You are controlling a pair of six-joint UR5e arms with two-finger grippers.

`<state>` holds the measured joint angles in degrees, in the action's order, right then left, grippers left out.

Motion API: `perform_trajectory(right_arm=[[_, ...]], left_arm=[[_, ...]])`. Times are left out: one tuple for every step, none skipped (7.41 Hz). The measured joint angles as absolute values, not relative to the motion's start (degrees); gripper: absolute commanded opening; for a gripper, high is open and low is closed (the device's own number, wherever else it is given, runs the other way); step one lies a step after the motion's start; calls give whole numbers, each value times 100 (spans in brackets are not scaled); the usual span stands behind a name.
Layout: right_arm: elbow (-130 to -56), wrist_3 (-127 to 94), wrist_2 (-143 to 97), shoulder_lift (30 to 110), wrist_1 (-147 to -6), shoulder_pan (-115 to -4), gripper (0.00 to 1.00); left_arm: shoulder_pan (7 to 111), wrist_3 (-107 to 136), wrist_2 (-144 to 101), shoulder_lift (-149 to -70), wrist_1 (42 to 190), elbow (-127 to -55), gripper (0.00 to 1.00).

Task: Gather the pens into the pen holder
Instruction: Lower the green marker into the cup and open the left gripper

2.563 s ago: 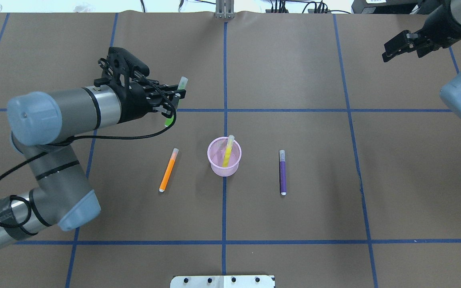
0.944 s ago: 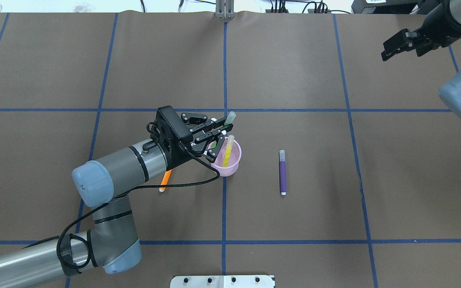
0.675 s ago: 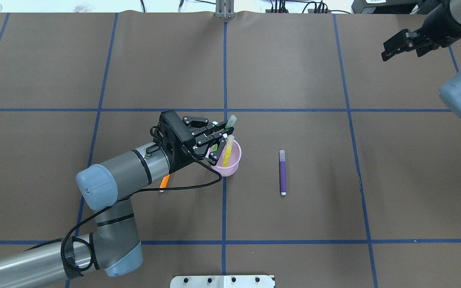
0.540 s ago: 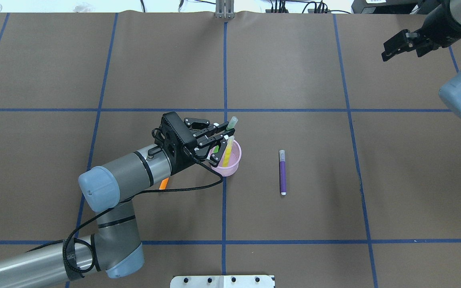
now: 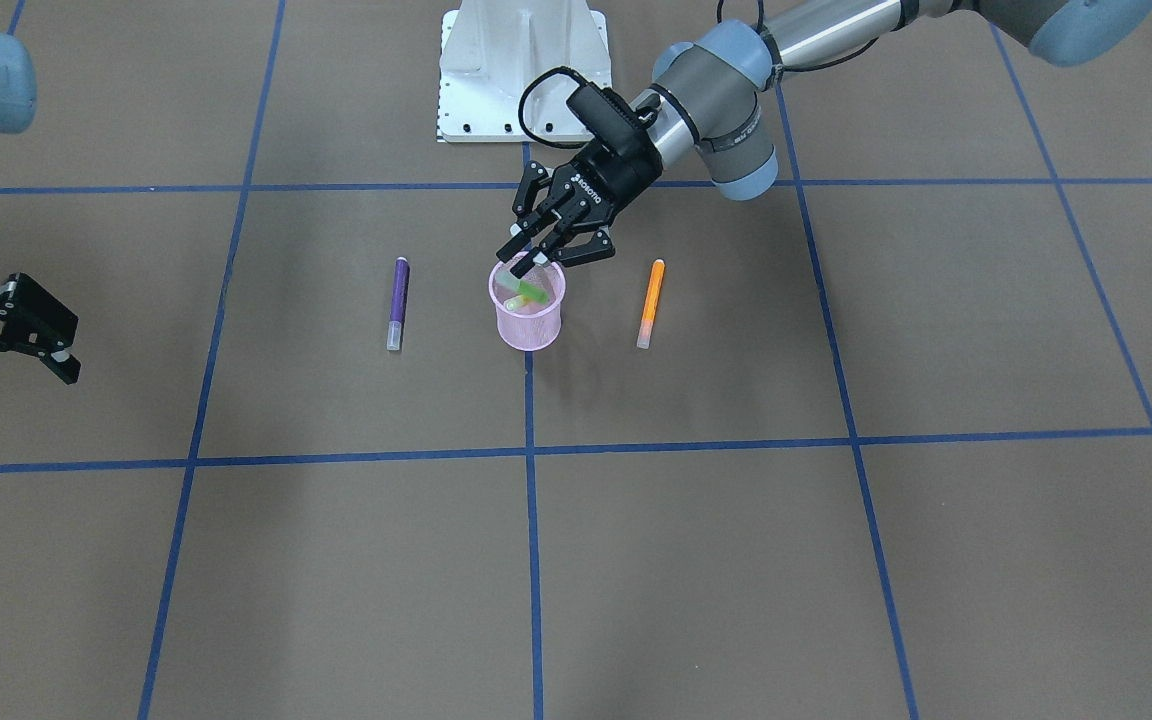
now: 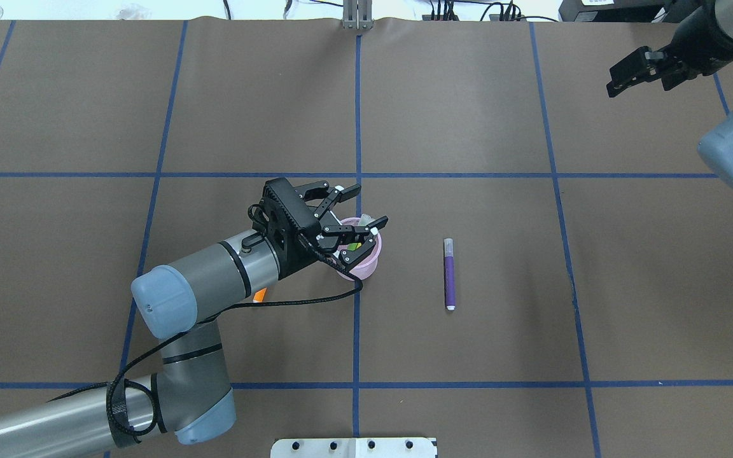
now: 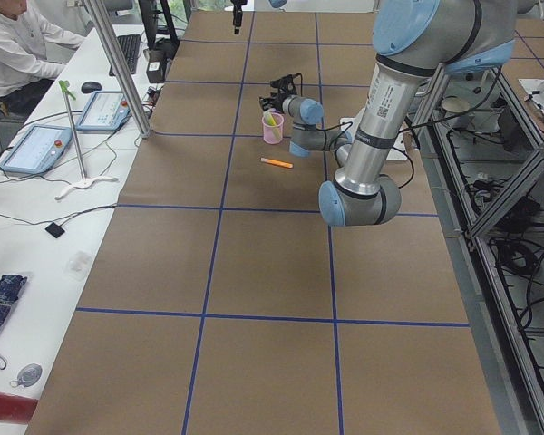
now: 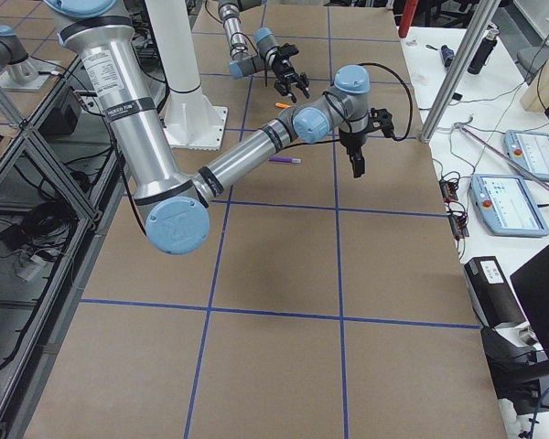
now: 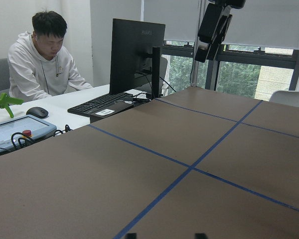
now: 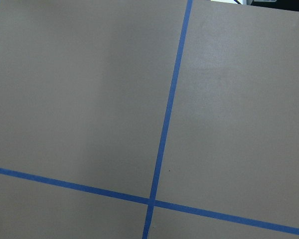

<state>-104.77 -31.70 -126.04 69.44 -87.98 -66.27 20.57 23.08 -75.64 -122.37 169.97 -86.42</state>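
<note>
Table (image 6: 468,350): brown paper surface divided into large squares by blue tape lines.
Left arm (image 6: 201,286): reaches in low from the robot's left, its wrist angled toward the centre of the table.
Right arm (image 6: 732,149): held back at the robot's far right corner, well apart from every pen.
Left gripper (image 6: 371,205): poised directly above the pen holder, jaws about half open above the rim, holding nothing.
Right gripper (image 6: 613,81): raised over the far right of the table, fingers parted, holding nothing.
Pen holder (image 5: 528,325): pink mesh cup standing upright on the central tape line, between the purple and orange pens.
Purple pen (image 6: 449,275): lies flat on the paper toward the robot's right of the cup, apart from it, pale cap pointing away from the robot.
Orange pen (image 5: 649,303): lies flat toward the robot's left of the cup; in the overhead view the left arm hides most of it.
Green pen (image 5: 533,292): inside the cup, tilted, touched by neither finger.
Yellow pen (image 7: 269,120): inside the cup, leaning, its top showing above the rim.
</note>
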Motion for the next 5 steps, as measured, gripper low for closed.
perform_trajectory(right_arm=[[-10477,-3178,-12603,6936,-8798,-6627,100],[-10486,-3215,-12603,6923,-8798,-6627,100],[-10505,-3327,-12604,6907,-8796,-6625,100],[-10547,-3521,-12604,6898,-8792,-6609,100],[-10605,-3735,-12600,6894,-8783,-6570,100]], left_arm=[[2064,2308,-7575,-12240,16961,-8700,99],[2107,2306,-7601,-12238,16790,-8810,99],[2189,2304,-7653,-12222,16335,-9020,99],[2291,2305,-7742,-12191,15535,-9387,99],[2400,2306,-7821,-12167,14554,-9818,99]])
